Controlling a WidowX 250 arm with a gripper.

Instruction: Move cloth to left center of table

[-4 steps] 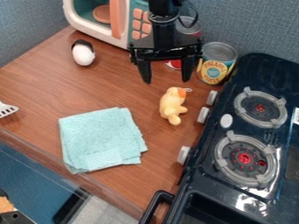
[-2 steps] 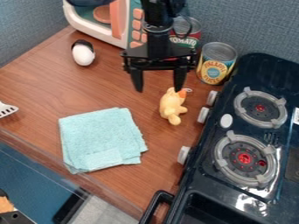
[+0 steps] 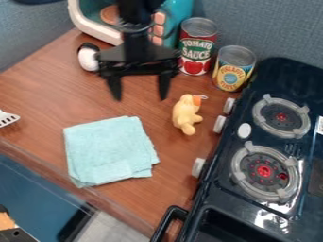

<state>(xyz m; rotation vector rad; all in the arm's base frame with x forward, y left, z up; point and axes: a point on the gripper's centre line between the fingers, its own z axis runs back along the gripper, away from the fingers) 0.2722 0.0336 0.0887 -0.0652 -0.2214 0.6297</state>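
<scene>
At the near end, a black handle [image 3: 169, 220] stuck out from the front of the dark toy stove [image 3: 281, 71], which took up the right of the view. Its near burner [image 3: 264, 171] had a grey ring-shaped grate around a red-dotted centre; the far burner [image 3: 281, 116] was of the same kind. Knobs lined the stove's left side.

The folded light-turquoise cloth [image 3: 110, 151] lay flat on the wood-grain worktop [image 3: 38, 90], left of the stove and near the worktop's front edge, its right edge uneven. The end of a white slotted utensil [image 3: 7, 119] showed at the left edge of the view.

Beyond the cloth and to its right, a yellow plush duck [image 3: 187, 114] with an orange beak lay near the stove knobs. The black gripper [image 3: 140, 99] hung farther back than the cloth, pointing down, its two fingers spread wide apart with nothing between them. Behind it stood a white and black egg-shaped object [image 3: 88, 59], partly covered by it. A yellow-and-blue-labelled food can [image 3: 233, 75] stood beside a taller red-labelled one [image 3: 195, 49], and farther left was a toy microwave [image 3: 79, 19] with salmon-pink buttons [image 3: 157, 30]
</scene>
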